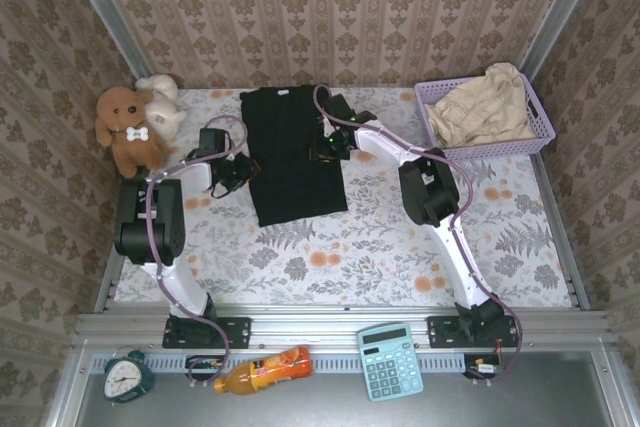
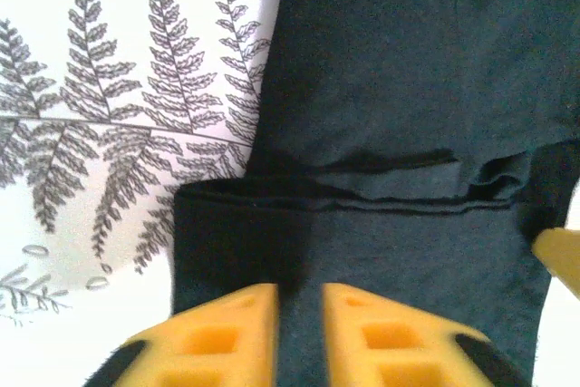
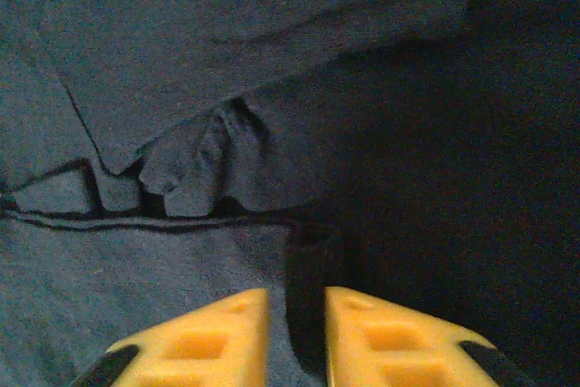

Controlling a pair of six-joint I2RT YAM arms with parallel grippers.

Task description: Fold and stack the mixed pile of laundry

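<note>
The black garment (image 1: pixel 290 152) lies flat as a long rectangle at the table's centre back, partly folded with layered hems (image 2: pixel 399 197). My left gripper (image 1: pixel 240 169) is at its left edge, and the yellow fingers (image 2: pixel 245 328) stand close together with black cloth beneath them. My right gripper (image 1: pixel 328 147) is at the garment's right edge, its fingers (image 3: pixel 362 333) also nearly together on a dark fold of the cloth (image 3: pixel 227 151). The beige garment (image 1: pixel 490 105) lies crumpled in the lavender basket (image 1: pixel 497 150) at the back right.
A brown plush dog (image 1: pixel 128 129) and a cream plush (image 1: pixel 162 97) sit at the back left corner. The floral tablecloth (image 1: pixel 400 247) lies bare in front of the garment. An alarm clock (image 1: pixel 127 375), orange bottle (image 1: pixel 265 369) and calculator (image 1: pixel 390 360) lie on the near ledge.
</note>
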